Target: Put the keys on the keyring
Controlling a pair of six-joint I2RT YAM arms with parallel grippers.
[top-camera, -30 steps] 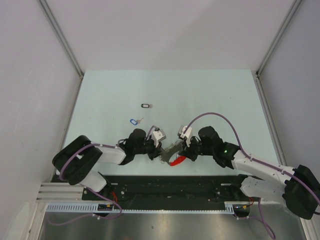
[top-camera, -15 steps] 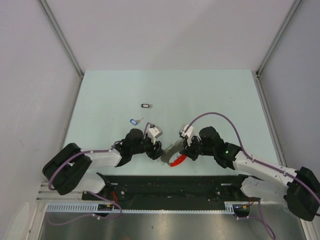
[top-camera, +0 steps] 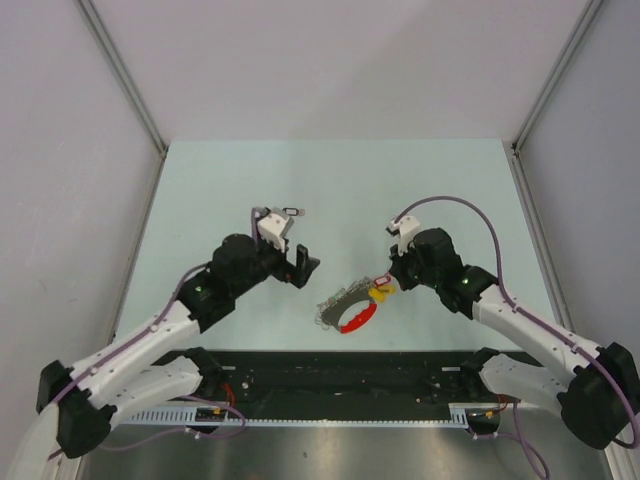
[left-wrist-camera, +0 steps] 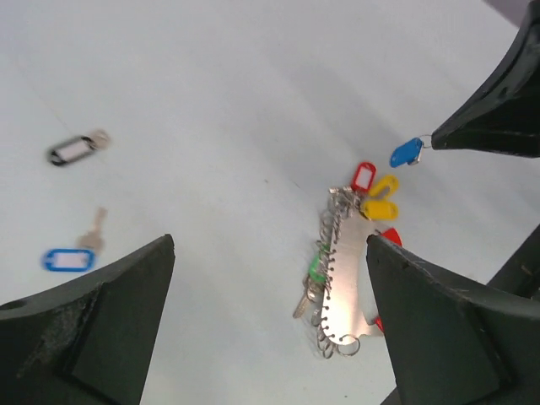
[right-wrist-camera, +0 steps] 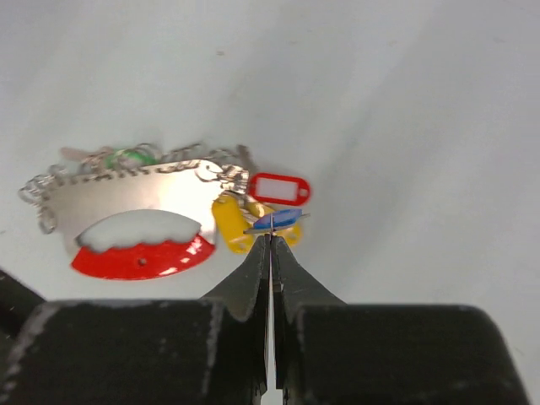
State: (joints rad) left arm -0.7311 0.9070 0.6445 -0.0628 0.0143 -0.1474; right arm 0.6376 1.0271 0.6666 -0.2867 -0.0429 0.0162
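The keyring (left-wrist-camera: 344, 283) lies flat, a pinched blue key (right-wrist-camera: 275, 220) near its tags — loose blue key (left-wrist-camera: 69, 257) and black key (left-wrist-camera: 72, 149) well apart.

My top view looks down from above and behind the arm bases (top-camera: 195, 372), whole table (top-camera: 200, 190) in frame, left wrist view angled down from higher up, right wrist view close over the keyring (right-wrist-camera: 126, 202), shared by all three.

Right hand (right-wrist-camera: 270, 243) pinches blue-tagged key (right-wrist-camera: 276, 220) by keyring (right-wrist-camera: 126, 202).

Pale green table (top-camera: 450, 190) with the keyring (top-camera: 345, 308), a blue-tagged key (left-wrist-camera: 66, 259) and a black-tagged key (left-wrist-camera: 72, 150), both apart from it.
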